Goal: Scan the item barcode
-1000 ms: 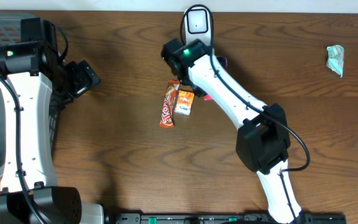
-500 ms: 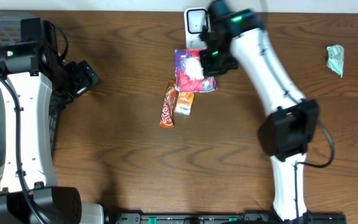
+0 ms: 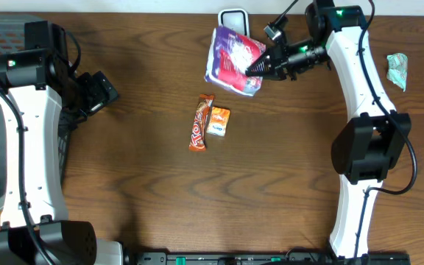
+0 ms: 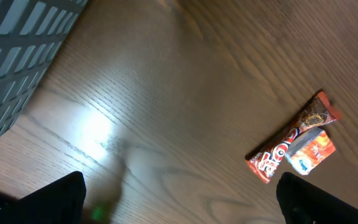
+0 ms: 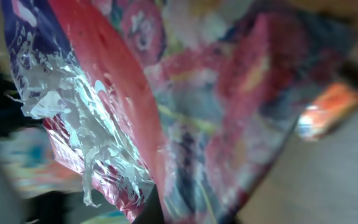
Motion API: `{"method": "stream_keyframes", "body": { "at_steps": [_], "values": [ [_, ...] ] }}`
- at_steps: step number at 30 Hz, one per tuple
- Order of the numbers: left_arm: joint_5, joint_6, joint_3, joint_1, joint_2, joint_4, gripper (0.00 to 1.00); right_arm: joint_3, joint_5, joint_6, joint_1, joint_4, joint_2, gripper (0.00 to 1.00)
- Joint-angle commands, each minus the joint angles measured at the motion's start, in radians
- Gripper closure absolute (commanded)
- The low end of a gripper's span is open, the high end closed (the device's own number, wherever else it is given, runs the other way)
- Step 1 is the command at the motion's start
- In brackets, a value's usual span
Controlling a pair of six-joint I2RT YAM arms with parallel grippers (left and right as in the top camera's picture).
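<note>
Desk [image 3: 124,191] mostly bare wood. Right arm [image 3: 359,81] is stretched from the near right up to the far centre, forearm turned left, wrist roughly level. Left arm [image 3: 24,140] sits folded at the far left, well apart from everything.

Snack bag [image 3: 230,59] – purple and pink – is off the desk, held in the right jaws, which are pinched fully shut on its right-hand edge. The bag lies left of those jaws, long axis running far-to-near with a slight tilt. Its far end overlaps the white scanner [image 3: 232,16] at the far edge of the desk. Right wrist view is all crinkled film; no barcode readable there, so I can't tell which face points at the scanner.

Left jaws are wide open, holding nothing.

Candy bar [image 3: 199,123] and small orange packet [image 3: 218,121] lie side by side, touching, near of the bag.

My read: next move turns on rotating the bag's code face toward the scanner – right arm's job.
</note>
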Motion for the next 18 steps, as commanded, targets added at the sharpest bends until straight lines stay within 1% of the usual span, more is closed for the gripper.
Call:
{"method": "stream_keyframes", "body": {
  "at_steps": [1, 3, 5, 7, 9, 12, 13, 15, 18],
  "values": [
    [-0.013, -0.001, -0.005, 0.002, 0.006, -0.003, 0.02, -0.006, -0.225, 0.088, 0.001, -0.005, -0.009, 0.99],
    [-0.013, -0.001, -0.005, 0.002, 0.006, -0.003, 0.02, -0.006, -0.182, 0.087, 0.002, 0.006, -0.009, 0.99],
    [-0.013, -0.001, -0.005, 0.002, 0.006, -0.003, 0.02, -0.006, -0.041, 0.088, 0.002, 0.009, -0.009, 0.99],
    [-0.013, -0.001, -0.005, 0.002, 0.006, -0.003, 0.02, -0.006, 0.174, 0.114, 0.002, 0.003, -0.009, 0.99],
    [-0.013, -0.001, -0.005, 0.002, 0.006, -0.003, 0.02, -0.006, 0.394, 0.167, 0.006, -0.007, -0.009, 0.98],
    [-0.013, -0.001, -0.005, 0.002, 0.006, -0.003, 0.02, -0.013, 0.772, 0.252, 0.023, -0.009, -0.009, 0.99],
    [-0.013, -0.001, -0.005, 0.002, 0.006, -0.003, 0.02, -0.019, 0.861, 0.265, 0.029, -0.014, -0.009, 0.99],
    [-0.013, -0.001, -0.005, 0.002, 0.006, -0.003, 0.02, -0.039, 0.952, 0.264, 0.037, -0.016, -0.009, 0.99],
    [-0.013, -0.001, -0.005, 0.002, 0.006, -0.003, 0.02, -0.102, 0.984, 0.262, 0.05, 0.0, -0.009, 0.99]
  ]
}}
